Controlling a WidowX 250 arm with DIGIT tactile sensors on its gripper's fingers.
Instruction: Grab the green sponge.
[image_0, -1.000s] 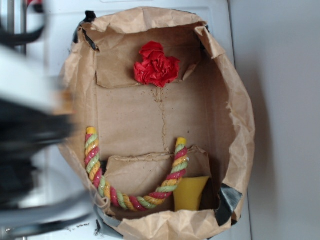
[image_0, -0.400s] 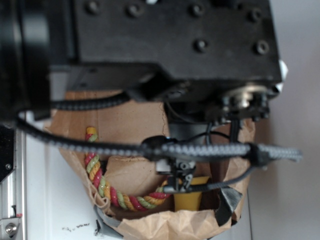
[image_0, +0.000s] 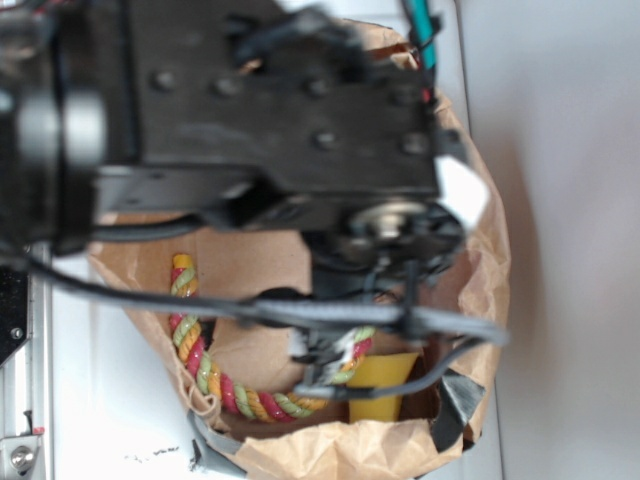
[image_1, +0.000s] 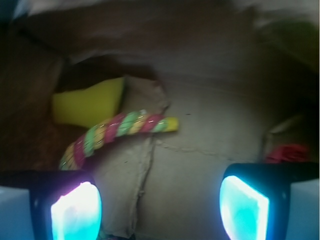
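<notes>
The green sponge (image_0: 378, 387) looks plain yellow; it lies in the paper bag's front right corner, partly behind cables. The wrist view shows the sponge (image_1: 89, 103) at upper left, tucked beside a paper flap, with the rope's end lying across its lower edge. My gripper (image_1: 160, 207) is open, its two glowing pads wide apart over the bare bag floor with nothing between them. It sits short of the sponge, which lies ahead and to the left. In the exterior view the arm's black body covers most of the bag and hides part of the gripper.
A twisted red, yellow and green rope (image_0: 205, 370) curves along the bag's front; its ends point to the back. A red ruffled cloth (image_1: 289, 152) sits at the back. The brown paper bag's crumpled walls (image_0: 480, 260) ring everything. White surface (image_0: 100, 400) lies outside.
The arm swung in from the left over the bag, then shifted left and down in the exterior view. It now hides the red cloth and most of the bag floor.
</notes>
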